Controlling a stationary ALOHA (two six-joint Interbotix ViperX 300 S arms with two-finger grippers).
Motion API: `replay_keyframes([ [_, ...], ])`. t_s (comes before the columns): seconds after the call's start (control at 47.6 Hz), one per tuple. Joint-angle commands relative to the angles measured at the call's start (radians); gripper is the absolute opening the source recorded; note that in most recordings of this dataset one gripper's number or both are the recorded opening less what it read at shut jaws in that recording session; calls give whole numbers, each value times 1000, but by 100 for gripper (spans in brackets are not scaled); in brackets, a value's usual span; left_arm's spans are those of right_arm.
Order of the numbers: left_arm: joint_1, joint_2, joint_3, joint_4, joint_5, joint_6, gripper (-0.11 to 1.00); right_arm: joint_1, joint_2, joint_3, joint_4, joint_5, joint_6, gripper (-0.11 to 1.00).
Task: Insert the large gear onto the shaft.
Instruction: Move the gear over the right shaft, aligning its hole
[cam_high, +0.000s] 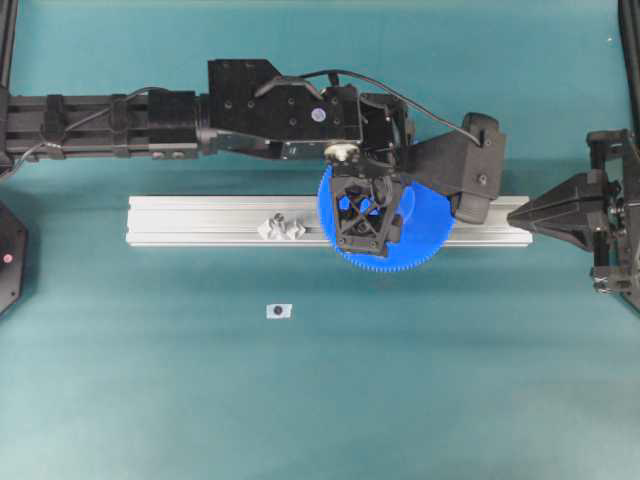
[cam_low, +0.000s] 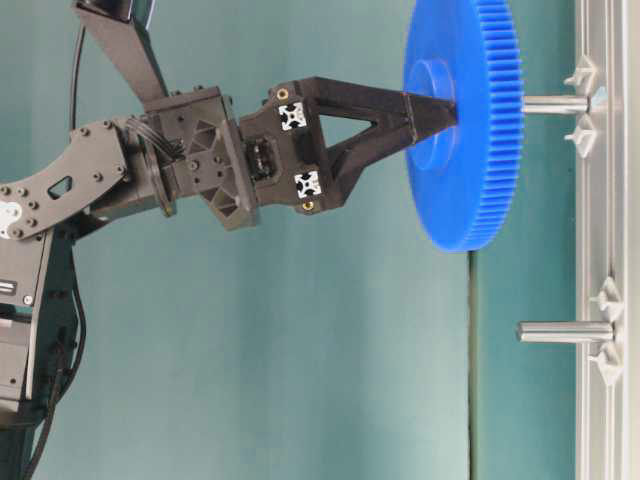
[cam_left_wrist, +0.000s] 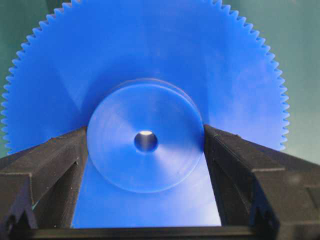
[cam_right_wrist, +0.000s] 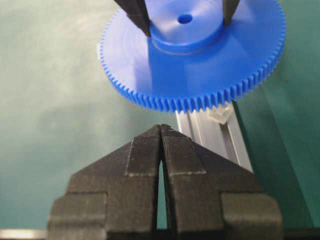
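Blue large gear (cam_low: 462, 125) hub-clamped — left gripper (cam_low: 432, 112) level, facing shaft (cam_low: 556, 103).

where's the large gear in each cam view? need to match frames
Overhead: large gear right of centre, over the rail, partly under the left gripper.
Table-level: upper right, edge-on, on a shaft tip.
Left wrist: fills frame.
Right wrist: top centre.
Shared landmark: aluminium rail.

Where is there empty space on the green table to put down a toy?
Bare mat lies in front of the silver rail, on either side of the small clear mount. Another open strip runs behind the left arm. It is crowded where the left gripper holds the large gear over the rail, near the right gripper.
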Motion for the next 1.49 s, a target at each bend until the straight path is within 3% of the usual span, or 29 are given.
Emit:
replay_keyframes([
  [0.0,5,-17,-37,2,-8,5,76,-2,6,-9,-2,-3,9,5],
  [0.693,28,57,-44,2,-69,6,76,-2,-8,-9,-2,-3,8,5],
  [1.071,32,54,-32,2,-46,8,76,-2,-32,-9,-2,32,9,5],
  [1.469,83,52,-17,5,-46,57,76,-2,-34,-9,-2,35,9,5],
])
